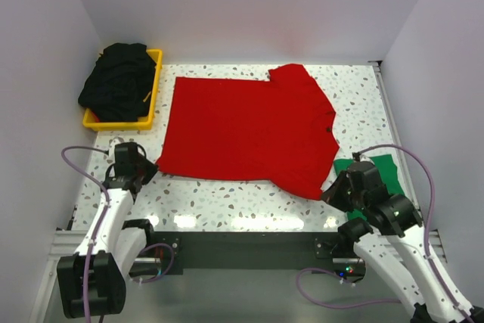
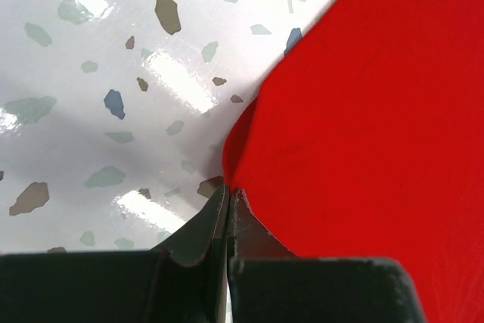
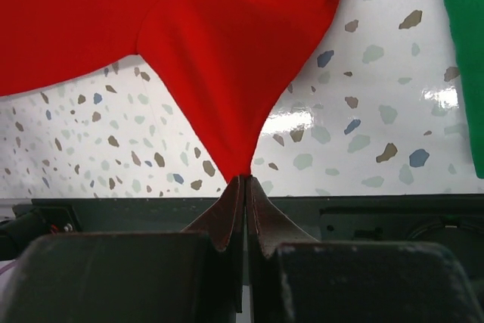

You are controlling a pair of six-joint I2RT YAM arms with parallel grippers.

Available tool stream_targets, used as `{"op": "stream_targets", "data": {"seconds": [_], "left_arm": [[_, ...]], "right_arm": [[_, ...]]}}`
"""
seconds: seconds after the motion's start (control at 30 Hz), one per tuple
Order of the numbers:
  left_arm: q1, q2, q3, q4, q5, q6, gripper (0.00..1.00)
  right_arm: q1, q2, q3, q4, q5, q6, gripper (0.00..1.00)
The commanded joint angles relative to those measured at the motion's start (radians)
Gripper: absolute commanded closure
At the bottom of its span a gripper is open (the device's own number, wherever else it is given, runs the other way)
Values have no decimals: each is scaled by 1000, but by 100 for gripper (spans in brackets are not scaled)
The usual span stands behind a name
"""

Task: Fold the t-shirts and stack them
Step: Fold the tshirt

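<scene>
Closest to the left wrist camera, the left gripper (image 2: 229, 191) has its two dark fingers (image 2: 200, 236) pressed together, pinching the near left corner of the red t-shirt (image 2: 363, 111), which rises in a small fold off the speckled white table (image 2: 91, 111) to meet the tips. From above, this gripper (image 1: 151, 166) sits at the table's near left, with its arm base at the bottom edge. Behind it, at the far left, a yellow tray (image 1: 155, 81) holds a heap of black t-shirts (image 1: 117, 81) that spills over the tray's rim. Across the middle of the table the red t-shirt (image 1: 249, 130) lies spread out flat, hem to the left and collar to the right, one sleeve pointing to the far side and the other toward the near right. There the right gripper (image 1: 333, 187) grips it: in the right wrist view the fingers (image 3: 219, 221) are closed tight on a point of red cloth (image 3: 227, 35), drawn up into a peak at the tips (image 3: 246, 181). Farthest right lies the green t-shirt (image 1: 389, 172), partly hidden under the right arm, with a strip of bare table between it and the red one (image 3: 463, 58).
</scene>
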Motion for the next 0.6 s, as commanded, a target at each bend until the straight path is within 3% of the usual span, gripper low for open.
{"op": "stream_targets", "data": {"seconds": [0.0,0.1,0.27,0.43,0.57], "left_arm": [[-1,-37,39,-43,-38,32,100],[-3,-40,46,-36,-36,35,100],[-20,60,105,53,-8,14,100],[-134,277,238,82,-116,-26,100],[-158,439,345,90,-150,-32,100]], "right_arm": [[4,-23,86,-75,25,-23,100],[4,-7,102,-60,22,-30,100],[4,111,87,104,25,-76,100],[1,386,137,299,59,-145,100],[-26,604,232,388,85,-182,100]]}}
